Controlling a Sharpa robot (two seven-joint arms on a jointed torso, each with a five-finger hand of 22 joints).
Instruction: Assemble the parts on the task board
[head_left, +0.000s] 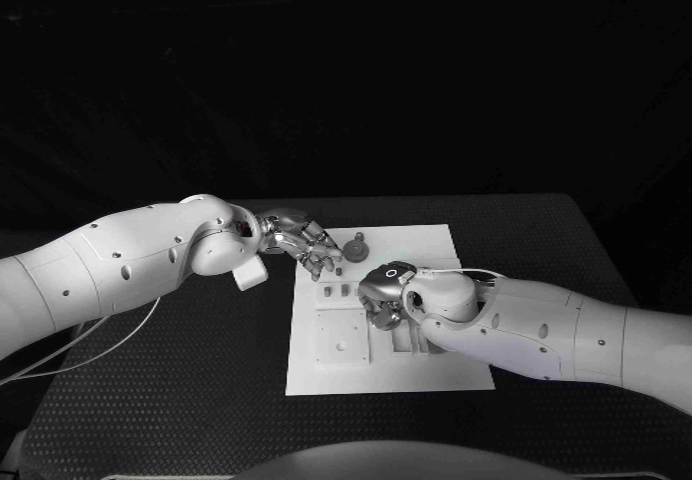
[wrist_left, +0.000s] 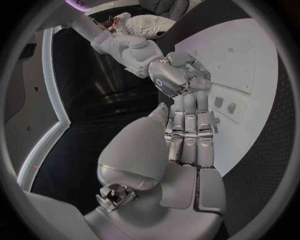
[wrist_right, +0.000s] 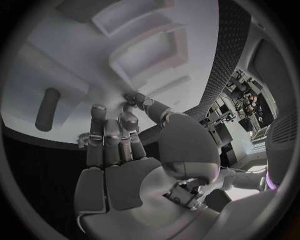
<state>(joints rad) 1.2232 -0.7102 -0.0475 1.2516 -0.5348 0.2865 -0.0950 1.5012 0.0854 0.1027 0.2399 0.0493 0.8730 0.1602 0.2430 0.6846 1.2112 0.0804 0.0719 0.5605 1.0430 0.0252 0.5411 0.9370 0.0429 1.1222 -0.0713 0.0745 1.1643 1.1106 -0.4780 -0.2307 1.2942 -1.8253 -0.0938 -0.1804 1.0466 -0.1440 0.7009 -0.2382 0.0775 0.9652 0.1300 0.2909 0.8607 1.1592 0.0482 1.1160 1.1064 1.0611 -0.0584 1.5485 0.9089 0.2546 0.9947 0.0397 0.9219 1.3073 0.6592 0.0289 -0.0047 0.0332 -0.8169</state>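
The white task board lies in the middle of the table. A dark grey knob-shaped part stands near its far edge. Two small grey parts sit beside each other on the board's left half, also seen in the left wrist view. My left hand hovers over the board's far left corner with partly bent fingers and holds nothing. My right hand reaches down at the board's middle, fingertips above the surface. Thumb and forefinger tips nearly meet; whether they pinch something is hidden. A dark elongated part lies nearby.
A square white plate and raised rails occupy the board's near half; their recesses show in the right wrist view. The black table surrounds the board. A cable hangs from my left arm.
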